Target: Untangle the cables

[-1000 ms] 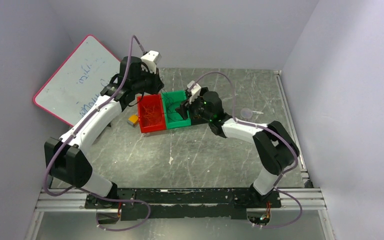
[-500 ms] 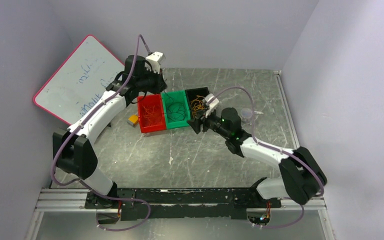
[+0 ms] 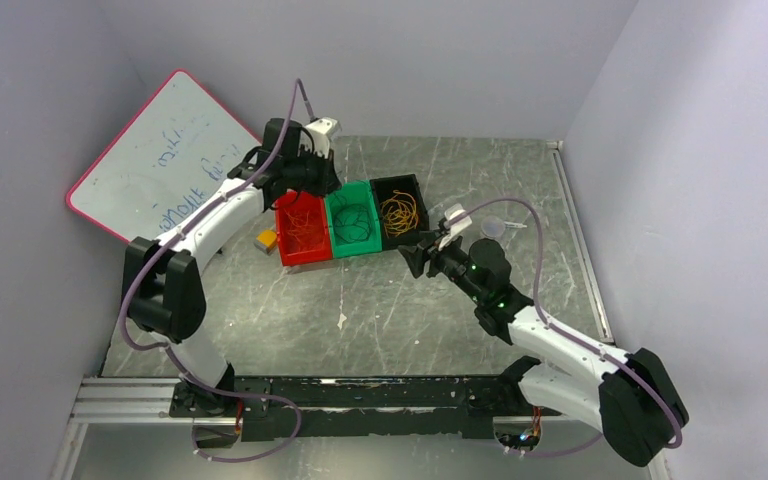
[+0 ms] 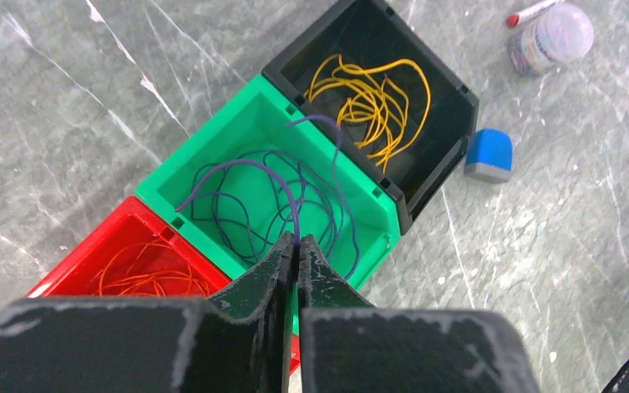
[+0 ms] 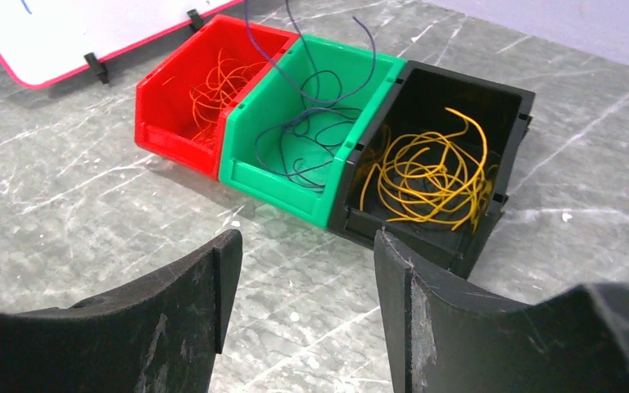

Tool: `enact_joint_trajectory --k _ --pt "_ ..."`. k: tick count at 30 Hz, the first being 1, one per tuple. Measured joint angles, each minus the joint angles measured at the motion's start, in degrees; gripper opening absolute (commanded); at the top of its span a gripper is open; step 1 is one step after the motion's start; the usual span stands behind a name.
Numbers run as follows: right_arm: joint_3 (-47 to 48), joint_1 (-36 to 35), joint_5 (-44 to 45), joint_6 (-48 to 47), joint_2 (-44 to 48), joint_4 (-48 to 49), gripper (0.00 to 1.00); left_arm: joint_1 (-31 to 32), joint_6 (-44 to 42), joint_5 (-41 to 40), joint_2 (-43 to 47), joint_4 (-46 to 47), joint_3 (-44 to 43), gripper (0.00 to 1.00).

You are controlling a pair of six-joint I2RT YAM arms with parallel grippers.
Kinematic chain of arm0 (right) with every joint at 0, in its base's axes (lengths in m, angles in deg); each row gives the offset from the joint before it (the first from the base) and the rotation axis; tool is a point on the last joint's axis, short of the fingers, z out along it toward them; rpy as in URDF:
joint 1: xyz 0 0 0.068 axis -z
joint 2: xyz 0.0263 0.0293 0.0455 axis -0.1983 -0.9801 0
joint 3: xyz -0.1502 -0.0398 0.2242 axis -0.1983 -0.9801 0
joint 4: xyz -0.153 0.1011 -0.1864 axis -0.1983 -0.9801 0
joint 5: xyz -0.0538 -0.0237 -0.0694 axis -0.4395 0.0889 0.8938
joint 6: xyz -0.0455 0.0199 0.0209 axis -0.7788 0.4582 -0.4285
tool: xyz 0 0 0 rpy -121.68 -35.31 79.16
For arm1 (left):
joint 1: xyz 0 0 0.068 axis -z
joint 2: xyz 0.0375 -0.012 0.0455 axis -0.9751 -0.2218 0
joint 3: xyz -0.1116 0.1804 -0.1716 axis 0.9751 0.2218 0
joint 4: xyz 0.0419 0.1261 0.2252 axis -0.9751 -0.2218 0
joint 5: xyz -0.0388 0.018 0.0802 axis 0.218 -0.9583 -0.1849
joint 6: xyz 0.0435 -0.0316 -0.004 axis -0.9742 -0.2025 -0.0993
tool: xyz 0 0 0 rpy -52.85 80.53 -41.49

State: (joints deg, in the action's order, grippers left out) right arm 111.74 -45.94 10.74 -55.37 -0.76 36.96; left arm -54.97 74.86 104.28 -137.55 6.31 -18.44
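Left wrist view: the left gripper [image 4: 297, 246] has its jaws pressed together on a strand of the purple cable [image 4: 293, 209], which is pinched right at the fingertips. From that pinch the strand drops almost straight down, and the rest of the cable lies as loose loops on the floor of the green bin [image 4: 213, 139]. So the cable lies directly beneath this hand, with its held length close to vertical over the back corner of the green bin, near the red bin. One loose end arcs up toward the rim that the green bin shares with the black bin [image 4: 438, 155], which holds the yellow cable [image 4: 377, 102]. On the opposite side of the green bin is the red bin [image 4: 82, 262] with the orange cable [image 4: 147, 274]. The right gripper [image 5: 305, 250] has its jaws wide apart and empty, and it hovers well apart from the green bin, out past the front of the black bin. The left arm is plainly the nearer one. The next move likely depends on that vertical line: letting go here should drop the strand into the green bin, provided the loose end does not catch on the shared rim.
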Motion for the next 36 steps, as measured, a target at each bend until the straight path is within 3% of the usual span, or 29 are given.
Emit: enact_joint_trajectory --k 11,19,36 --pt "-1.2 0.1 4.2 1.7 3.8 -1.5 0.63 1.4 -3.7 0.3 -5.9 -2.4 1.7 0.07" --pt "-2.5 0.1 4.5 2.3 4.1 -1.5 0.63 4.0 -7.5 -5.1 -7.0 -5.8 2.5 0.07" --pt "-3.8 0.2 6.0 3.8 7.5 -2.4 0.64 8.2 -9.6 -6.8 -18.9 -8.2 -5.2 0.07"
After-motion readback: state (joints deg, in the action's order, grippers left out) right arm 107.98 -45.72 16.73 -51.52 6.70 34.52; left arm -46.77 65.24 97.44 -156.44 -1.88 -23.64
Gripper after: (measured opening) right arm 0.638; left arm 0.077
